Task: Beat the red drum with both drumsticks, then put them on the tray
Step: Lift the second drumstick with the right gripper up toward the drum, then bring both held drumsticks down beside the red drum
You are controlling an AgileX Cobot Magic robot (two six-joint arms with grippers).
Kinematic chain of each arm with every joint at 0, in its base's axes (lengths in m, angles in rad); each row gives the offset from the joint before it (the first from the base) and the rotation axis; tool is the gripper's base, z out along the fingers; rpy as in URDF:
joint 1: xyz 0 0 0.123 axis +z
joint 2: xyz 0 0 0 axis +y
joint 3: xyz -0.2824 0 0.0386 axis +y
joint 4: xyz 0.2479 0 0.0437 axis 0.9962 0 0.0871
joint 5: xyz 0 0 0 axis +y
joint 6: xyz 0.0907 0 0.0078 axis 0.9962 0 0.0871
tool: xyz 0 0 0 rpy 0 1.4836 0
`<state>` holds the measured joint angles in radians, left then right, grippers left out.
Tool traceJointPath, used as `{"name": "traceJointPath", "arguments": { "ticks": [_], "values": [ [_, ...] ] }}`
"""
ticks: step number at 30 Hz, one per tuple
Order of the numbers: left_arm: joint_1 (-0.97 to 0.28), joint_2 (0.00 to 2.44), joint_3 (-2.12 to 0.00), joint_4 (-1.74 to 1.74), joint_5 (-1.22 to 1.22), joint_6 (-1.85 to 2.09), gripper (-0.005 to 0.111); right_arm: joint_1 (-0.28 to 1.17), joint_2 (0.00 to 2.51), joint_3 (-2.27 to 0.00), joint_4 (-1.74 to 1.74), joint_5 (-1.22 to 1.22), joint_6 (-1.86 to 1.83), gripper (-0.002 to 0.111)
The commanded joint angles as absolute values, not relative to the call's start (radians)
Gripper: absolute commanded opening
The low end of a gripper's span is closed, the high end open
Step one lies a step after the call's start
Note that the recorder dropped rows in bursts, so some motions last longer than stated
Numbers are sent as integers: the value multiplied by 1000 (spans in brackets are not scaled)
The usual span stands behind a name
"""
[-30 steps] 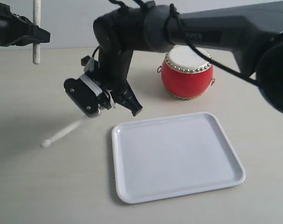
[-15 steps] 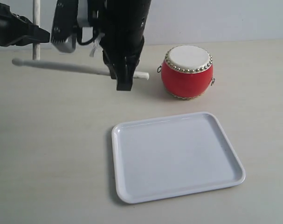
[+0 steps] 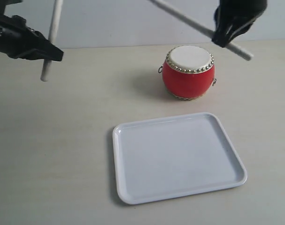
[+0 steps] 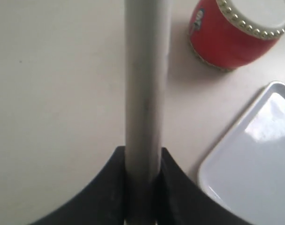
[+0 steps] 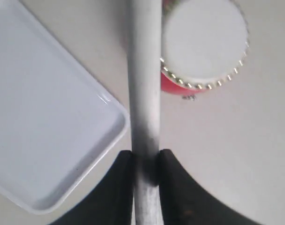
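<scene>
While both arms hang raised over the table, the left gripper is clamped tight on the left drumstick, which stands nearly upright, well apart from the red drum. Across from it, the right gripper pinches the right drumstick, which slants through the air above the drum. Nearer me lies the tray, just beside the drum and not touching it.

Soft, even light is falling across the pale tabletop, the red drum is throwing only a faint shadow, the tray is glinting mildly, and the close-up drumsticks are blurring in both wrist views.
</scene>
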<state>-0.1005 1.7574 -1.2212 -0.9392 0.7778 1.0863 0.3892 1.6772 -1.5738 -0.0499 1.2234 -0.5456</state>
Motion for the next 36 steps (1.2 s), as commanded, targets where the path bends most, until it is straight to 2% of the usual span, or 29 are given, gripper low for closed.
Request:
{"name": "traceJointPath", "arguments": {
  "ticks": [1, 6, 11, 18, 27, 36],
  "values": [
    [-293, 1745, -1276, -666, 739, 833, 0, 245, 1668, -1560, -35, 1221, -269, 0],
    [-519, 1762, -1331, -153, 677, 355, 0, 173, 1702, -1518, -35, 1221, -232, 0],
    [-619, 1808, -1438, 29, 751, 172, 0, 173, 1763, -1456, 0, 1156, -234, 0],
    [-629, 1916, -1559, 27, 909, 116, 0, 173, 1808, -1454, 25, 1099, -240, 0],
    [-629, 2007, -1567, 57, 905, 147, 0, 173, 1799, -1299, 0, 989, -240, 0],
    [-629, 2020, -1689, 74, 959, 167, 0, 175, 1737, -1274, -38, 1038, -240, 0]
  ]
}}
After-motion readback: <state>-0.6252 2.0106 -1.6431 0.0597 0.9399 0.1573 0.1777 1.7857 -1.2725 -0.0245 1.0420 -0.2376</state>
